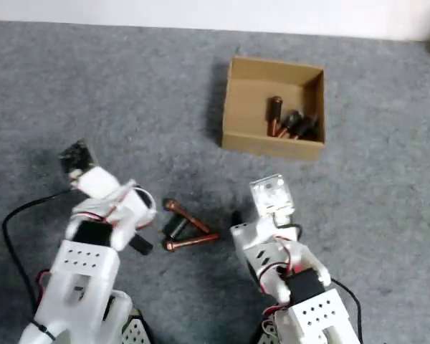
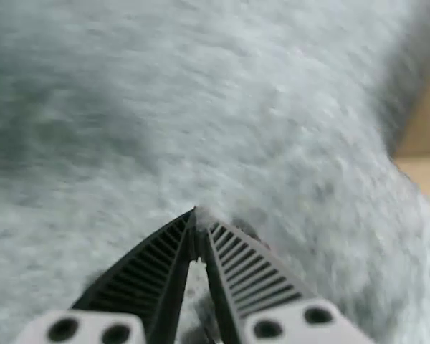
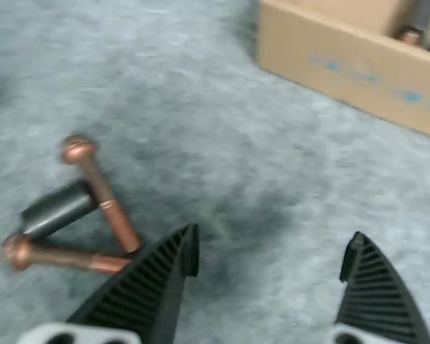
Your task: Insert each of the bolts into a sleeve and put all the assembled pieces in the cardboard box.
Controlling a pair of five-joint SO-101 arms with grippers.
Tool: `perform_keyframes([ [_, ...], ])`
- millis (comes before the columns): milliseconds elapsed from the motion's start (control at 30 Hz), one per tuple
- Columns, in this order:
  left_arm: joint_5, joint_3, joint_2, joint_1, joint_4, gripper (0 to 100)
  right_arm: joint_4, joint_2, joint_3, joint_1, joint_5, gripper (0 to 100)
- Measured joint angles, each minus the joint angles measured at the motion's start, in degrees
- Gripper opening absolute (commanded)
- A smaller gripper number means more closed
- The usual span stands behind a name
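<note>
Left jaws: clenched tip to tip, nothing held. They hang low over the grey tabletop [image 2: 129, 107]; whether the tips touch it cannot be told. A tan edge of the cardboard box [image 2: 424, 143] shows ahead of these jaws and off to one side.

Right jaws: released, spread wide, nothing held, with bare tabletop in the gap between them.

Loose parts lie on the tabletop between the two arms, to the outer side of one right jaw. The first bolt [image 3: 100, 197] and the second bolt [image 3: 61, 256], both copper-coloured, form a V. Their shaft ends meet just beside that jaw's tip and their heads point away from it. A black sleeve [image 3: 57, 208] lies on its side inside the V, touching the first bolt. Neither bolt is in the sleeve.

The cardboard box stands ahead of the right jaws, well apart from them, open side up. Inside it, several assembled pieces [image 1: 290, 123], dark sleeves with copper bolts in them, lie bunched toward one side wall.
</note>
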Motion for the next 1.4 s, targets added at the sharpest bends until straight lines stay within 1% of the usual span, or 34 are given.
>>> perform_keyframes([
  [67,0.00,-1.05,0.00,-2.73,1.67,1,0.88,0.18,-0.18,-4.66,2.73,29.9],
  [167,-0.53,-1.76,0.00,-7.56,2.55,1,4.75,0.18,-1.32,-13.19,9.93,29.9],
  [200,-1.85,-1.93,0.00,-9.14,2.55,1,6.24,0.18,-2.20,-15.74,11.87,29.9],
  [267,-5.36,-2.02,0.00,-12.13,2.55,1,8.79,0.26,-5.45,-18.37,14.86,29.9],
  [400,-14.15,-2.55,0.00,-16.35,2.73,1,14.42,0.70,-13.63,-19.34,22.59,29.9],
  [467,-17.41,-2.73,0.00,-17.58,2.90,1,18.29,4.31,-17.67,-19.60,27.43,29.9],
  [600,-24.09,-4.13,0.00,-17.76,5.45,1,24.62,16.44,-26.29,-19.52,37.19,29.9],
  [667,-28.04,-4.84,0.00,-17.76,6.77,1,25.32,23.47,-30.24,-19.78,39.91,29.9],
  [733,-30.42,-5.10,0.00,-17.93,7.30,1,25.49,30.24,-33.85,-20.92,42.29,29.9],
  [933,-31.74,-5.10,0.00,-18.46,7.74,1,25.93,46.15,-42.90,-25.67,48.70,29.9],
  [1067,-31.74,-5.10,0.00,-20.84,7.74,1,26.02,55.47,-47.65,-26.37,53.19,29.9],
  [1400,-31.74,-5.10,0.00,-21.54,7.74,1,21.27,80.00,-61.36,-26.64,54.59,29.9],
])
